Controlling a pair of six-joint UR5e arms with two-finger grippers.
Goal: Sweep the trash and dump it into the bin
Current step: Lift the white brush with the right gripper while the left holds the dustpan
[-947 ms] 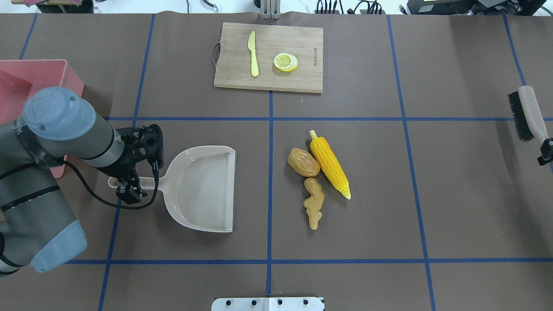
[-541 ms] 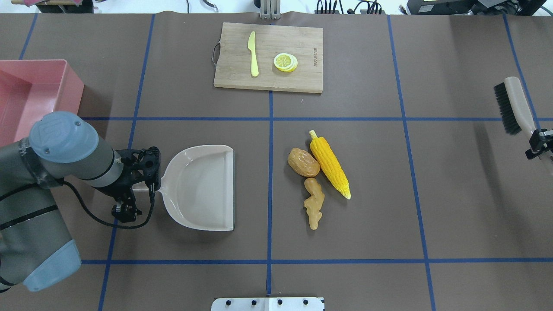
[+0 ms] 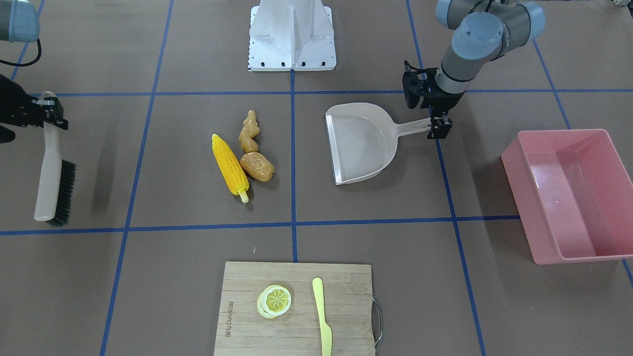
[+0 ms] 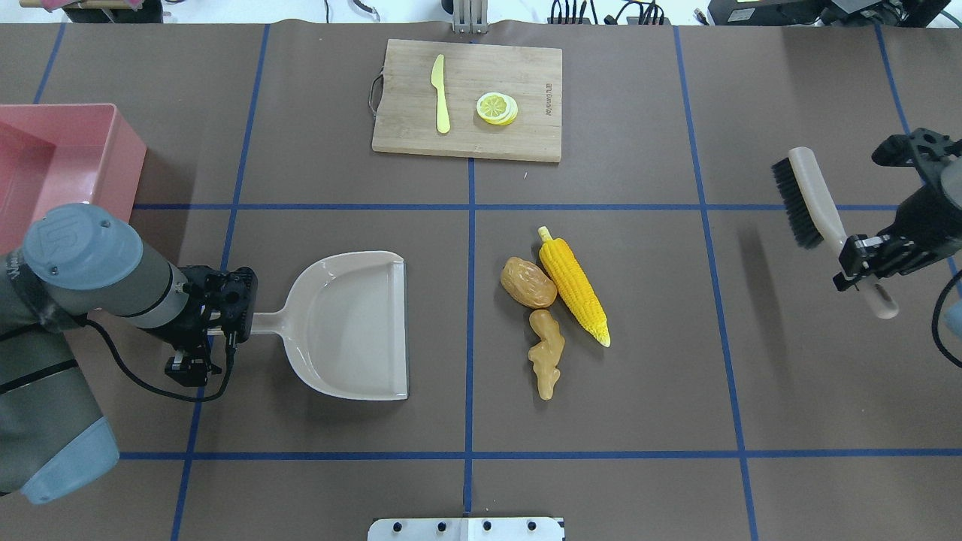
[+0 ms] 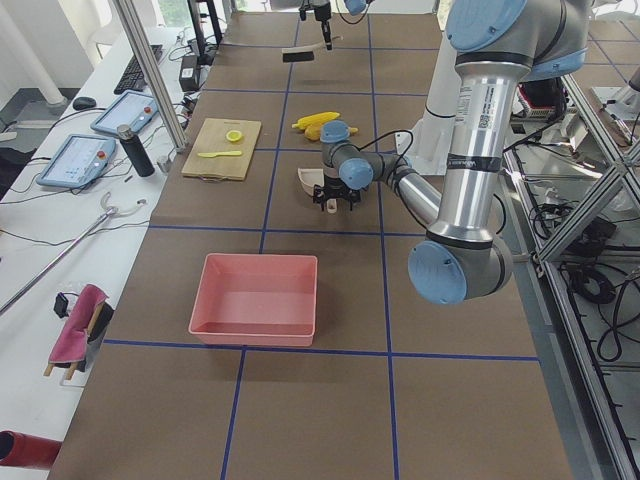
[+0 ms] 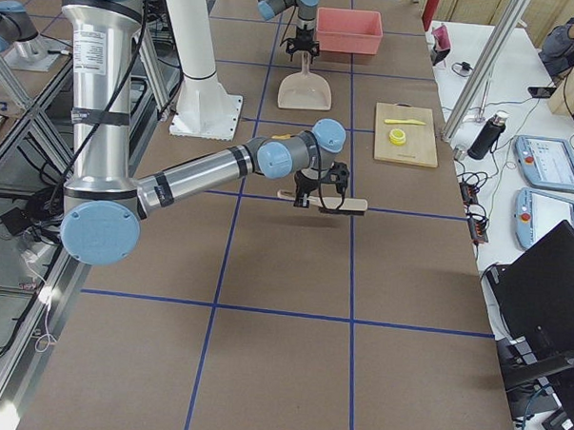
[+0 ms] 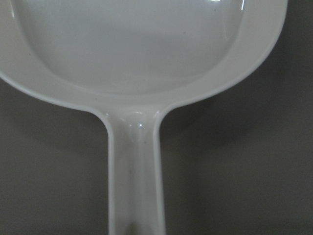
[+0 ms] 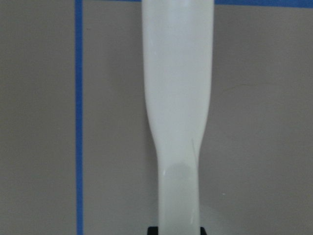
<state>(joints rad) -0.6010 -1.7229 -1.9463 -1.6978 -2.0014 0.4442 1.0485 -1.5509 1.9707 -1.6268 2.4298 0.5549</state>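
The trash lies together near mid-table: a yellow corn cob (image 4: 573,285) (image 3: 230,165), a brown potato (image 4: 527,282) (image 3: 257,166) and a tan ginger root (image 4: 546,353) (image 3: 248,132). A beige dustpan (image 4: 346,323) (image 3: 361,143) (image 7: 146,49) sits to their left, its open lip facing them. My left gripper (image 4: 225,319) (image 3: 435,116) is open over its handle. The pink bin (image 4: 113,150) (image 3: 559,132) (image 5: 255,300) stands at the far left. At the right, my right gripper (image 4: 864,259) (image 3: 47,111) is shut on the handle of a black-bristled brush (image 4: 808,195) (image 3: 49,168) (image 8: 176,98).
A wooden cutting board (image 4: 466,101) at the far side carries a yellow-green knife (image 4: 440,94) and lemon slices (image 4: 497,108). Blue tape lines grid the brown table cover. A white mount plate (image 4: 466,528) sits at the near edge.
The right arm has carried the brush leftward, in from the table's right edge. The left gripper has slid down over the dustpan handle's end, and the pan shifted slightly.
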